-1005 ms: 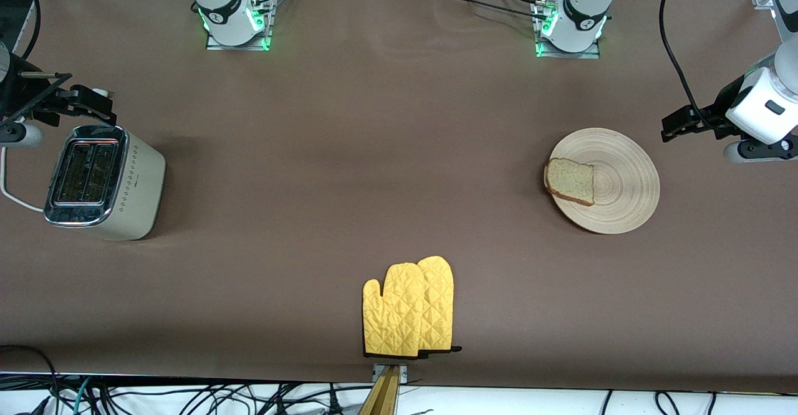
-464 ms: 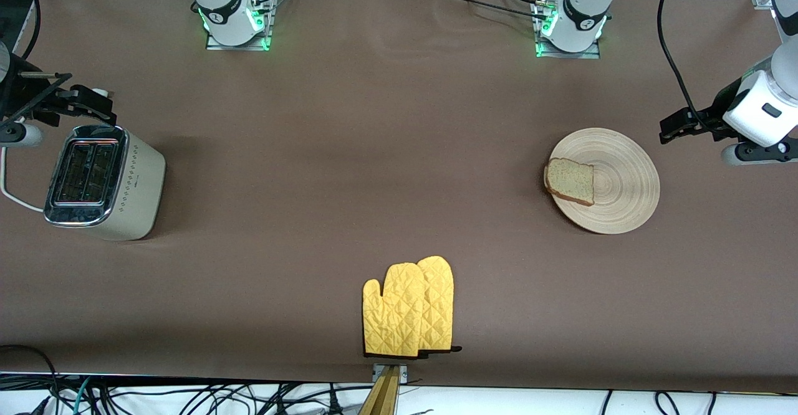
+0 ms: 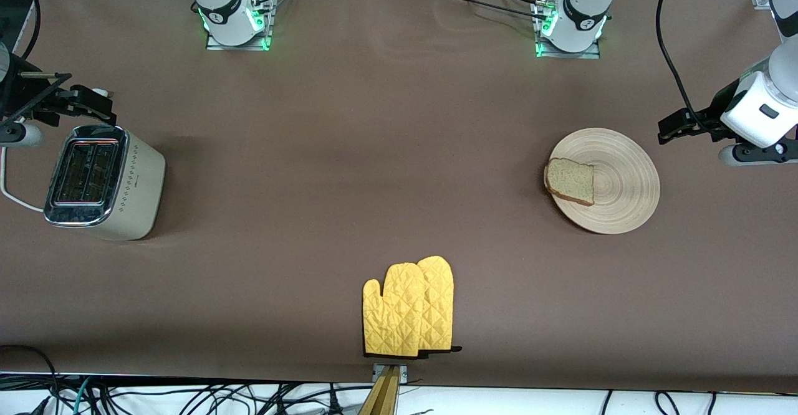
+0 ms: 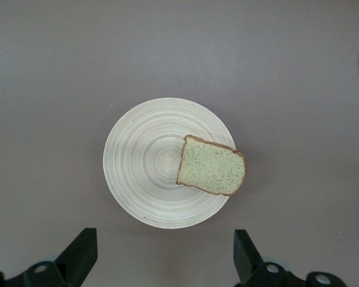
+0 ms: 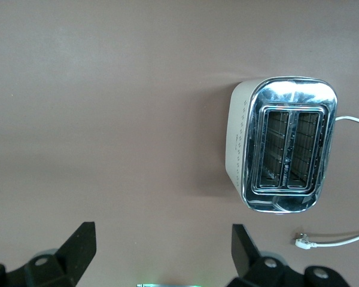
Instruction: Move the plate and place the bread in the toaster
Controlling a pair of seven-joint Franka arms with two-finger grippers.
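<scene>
Bread point(image 3: 570, 181) lies flat on the plate point(image 3: 623, 181) in the front view, pushed to the plate's edge on the side toward the toaster point(image 3: 103, 181), its crust overhanging the rim. Plate and toaster sit at the two ends of the counter point(image 3: 374, 153), well apart, with yellow oven mitts point(image 3: 408, 308) between them and nearer the camera. The left gripper point(image 3: 676, 125) hangs up in the air just off the plate's rim, toward its own end of the counter; the right gripper point(image 3: 87, 100) hovers by the toaster's farther end. A tilted or jerky plate move could, I judge, slide the overhanging slice off.

From the left wrist view, the left gripper's fingers point(image 4: 81, 251) are spread wide and empty, the plate point(image 4: 137, 179) and bread point(image 4: 211, 173) centred between them. Pinching a thin rim risks a slipping, drooping hold.

From the right wrist view, the right gripper's fingers point(image 5: 78, 245) are spread too, nothing held. The toaster point(image 5: 281, 143) shows two narrow open slots; its white cord point(image 5: 335, 239) trails loose beside it. A slice lowered askew could jam on the chrome top.
</scene>
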